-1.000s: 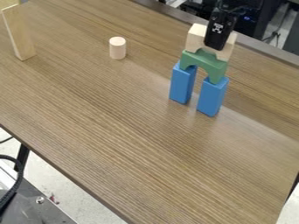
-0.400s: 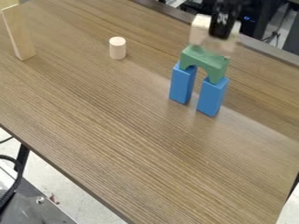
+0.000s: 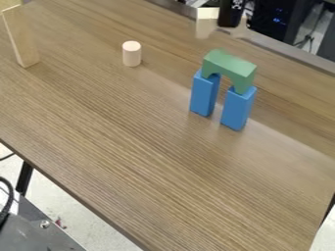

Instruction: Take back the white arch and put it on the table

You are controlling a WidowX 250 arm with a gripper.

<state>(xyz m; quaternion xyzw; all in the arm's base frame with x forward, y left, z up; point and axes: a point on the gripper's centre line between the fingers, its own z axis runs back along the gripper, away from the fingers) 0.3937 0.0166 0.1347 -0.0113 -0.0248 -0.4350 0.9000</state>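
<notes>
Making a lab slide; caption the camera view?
Gripper holds the white arch clear of the green arch bridging two blue blocks.

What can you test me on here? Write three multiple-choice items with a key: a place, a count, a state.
1. Where is the pale upright cylinder?
A) On top of the green arch block
B) On the brown wood-grain table, left of the green arch block in the view
C) At the table's front corner

2. How many blue rectangular blocks hold up the green arch block?
A) Two
B) Three
C) Four

3. How is the white arch now?
A) Lying on the table
B) On the green arch block
C) Held by the black gripper

Key:
1 B: its base meets the table there.
2 A: one stands under each end.
3 C: it is at the gripper, apart from the green arch block.
</notes>
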